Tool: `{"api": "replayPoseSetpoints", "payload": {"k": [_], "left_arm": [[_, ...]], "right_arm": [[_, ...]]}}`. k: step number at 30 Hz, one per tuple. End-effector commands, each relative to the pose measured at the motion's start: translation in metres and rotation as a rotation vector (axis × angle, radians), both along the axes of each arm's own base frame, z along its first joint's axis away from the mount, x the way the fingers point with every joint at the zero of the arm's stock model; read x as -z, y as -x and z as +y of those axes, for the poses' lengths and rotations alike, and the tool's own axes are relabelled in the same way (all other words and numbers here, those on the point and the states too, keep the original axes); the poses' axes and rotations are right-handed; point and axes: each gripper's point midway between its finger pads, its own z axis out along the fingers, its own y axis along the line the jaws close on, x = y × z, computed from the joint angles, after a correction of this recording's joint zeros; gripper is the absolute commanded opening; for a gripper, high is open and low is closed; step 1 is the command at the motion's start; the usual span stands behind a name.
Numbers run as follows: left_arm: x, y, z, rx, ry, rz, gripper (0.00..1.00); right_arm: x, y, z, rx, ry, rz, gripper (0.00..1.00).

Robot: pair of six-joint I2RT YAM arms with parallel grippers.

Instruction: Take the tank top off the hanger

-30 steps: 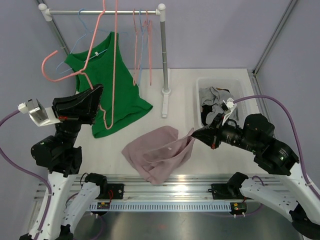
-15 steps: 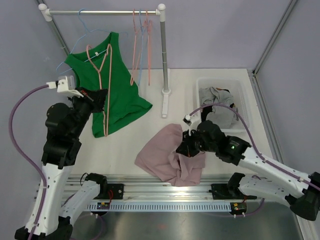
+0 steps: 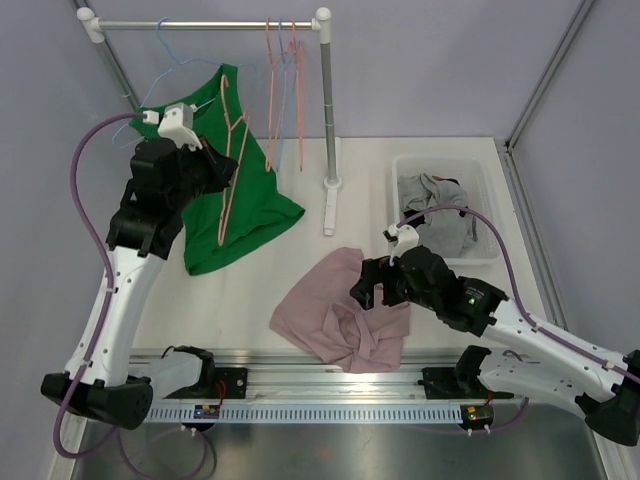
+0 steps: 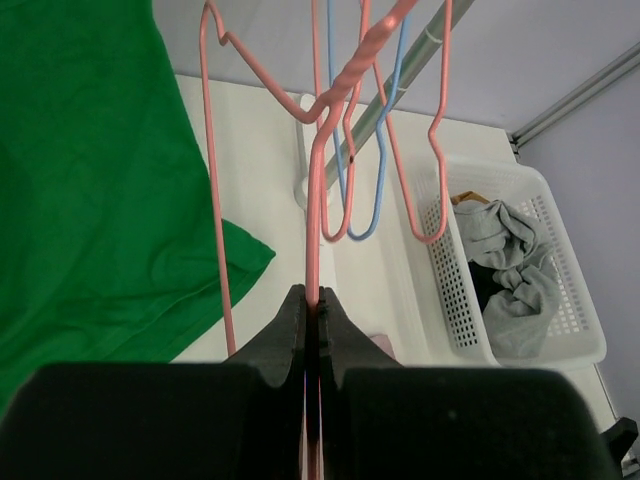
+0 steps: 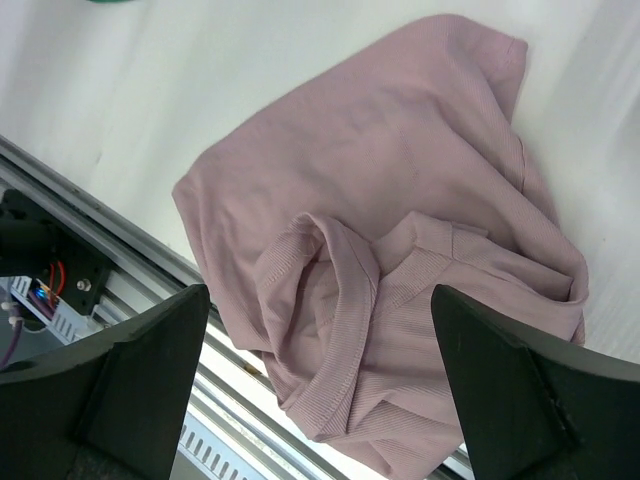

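Observation:
A mauve tank top (image 3: 335,310) lies crumpled on the table near the front rail. My right gripper (image 3: 372,290) hovers just above it, open, with nothing between its fingers. In the right wrist view the ribbed cloth (image 5: 400,200) fills the space below the wide-apart gripper (image 5: 318,295). My left gripper (image 3: 222,168) is raised at the upper left, shut on a bare pink wire hanger (image 3: 232,170). The left wrist view shows the gripper (image 4: 313,300) pinching the hanger's wire (image 4: 313,230).
A green top (image 3: 235,200) hangs from a blue hanger on the rail (image 3: 210,23), just left of the held hanger. More pink and blue hangers (image 3: 285,90) hang near the rail's right post. A white basket (image 3: 480,190) of grey clothes stands at the right.
My right gripper has opened and let go of the mauve tank top, which now rests on the table. My left arm has lifted the pink hanger up and back towards the rail.

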Motion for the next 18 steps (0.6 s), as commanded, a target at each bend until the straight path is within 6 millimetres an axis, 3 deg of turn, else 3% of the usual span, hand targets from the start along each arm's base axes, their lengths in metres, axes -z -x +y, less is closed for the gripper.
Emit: {"api": "replayPoseSetpoints", "payload": {"k": [1,9,13,18], "left_arm": [[-0.052,-0.019,-0.012,0.047,0.025,-0.126,0.00],[-0.089,-0.082,-0.033,0.077,0.046,-0.195,0.00],[-0.103,-0.110,-0.033,0.054,0.017,-0.229,0.00],[-0.101,-0.143,-0.044,0.087,-0.014,-0.215,0.00]], "right_arm": [[-0.021,-0.002,-0.005,0.020,-0.026,-0.050,0.99],[-0.027,0.005,-0.008,-0.005,-0.041,-0.064,0.99],[-0.023,0.006,-0.007,-0.018,-0.033,-0.056,1.00],[-0.016,0.006,-0.005,-0.025,-0.028,-0.045,1.00]]}}
